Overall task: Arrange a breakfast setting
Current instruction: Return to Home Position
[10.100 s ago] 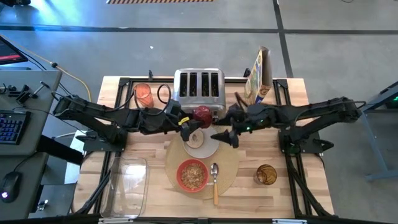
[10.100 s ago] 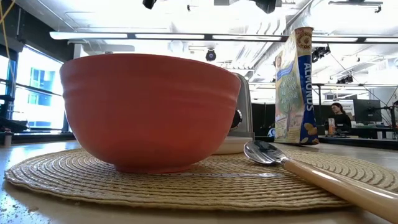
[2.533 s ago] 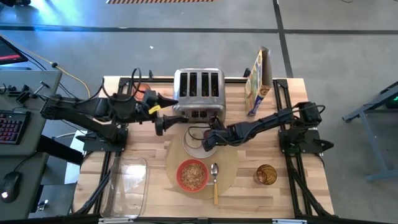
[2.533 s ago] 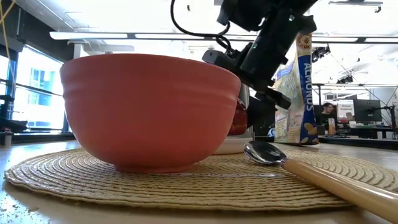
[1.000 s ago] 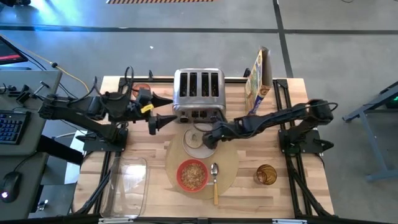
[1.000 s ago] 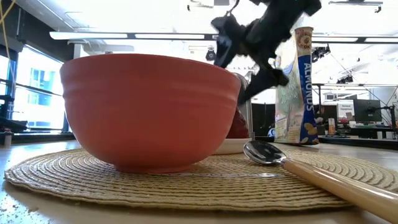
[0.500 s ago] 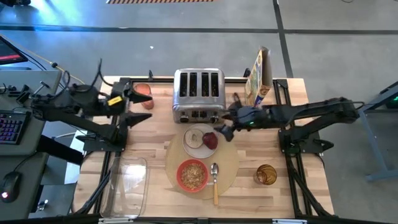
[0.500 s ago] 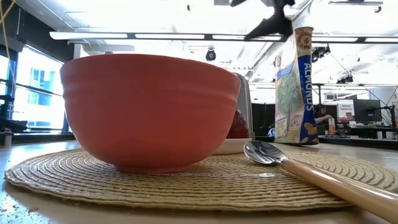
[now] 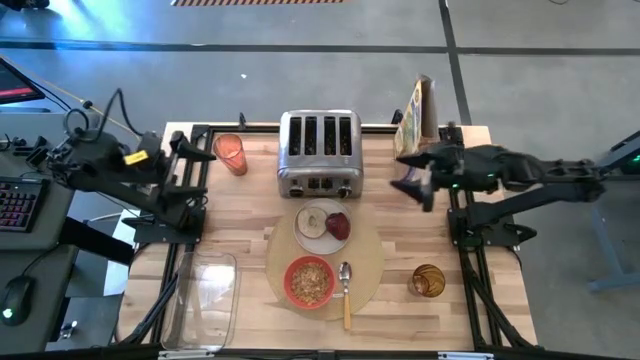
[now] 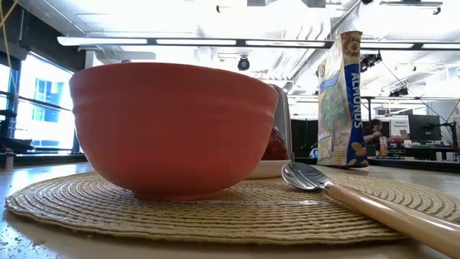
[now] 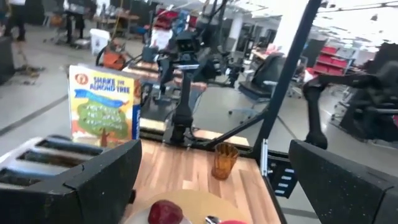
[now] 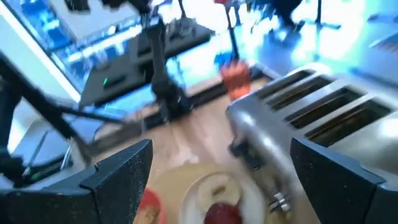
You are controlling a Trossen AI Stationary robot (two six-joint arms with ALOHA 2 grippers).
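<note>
Setting looks complete: dark red fruit (image 9: 338, 225) on small white plate (image 9: 310, 231). Your left gripper (image 9: 196, 150), back-left table corner, and right gripper (image 9: 406, 172), back-right, gape empty; judge homing next.

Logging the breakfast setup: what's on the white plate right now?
A round toast slice and a dark red apple lie on the plate, side by side. What's under them is hidden.

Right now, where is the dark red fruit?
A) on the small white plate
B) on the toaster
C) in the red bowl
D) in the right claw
A: the dark red fruit lies on the small white plate, by the toast; the right claw is open.
</note>
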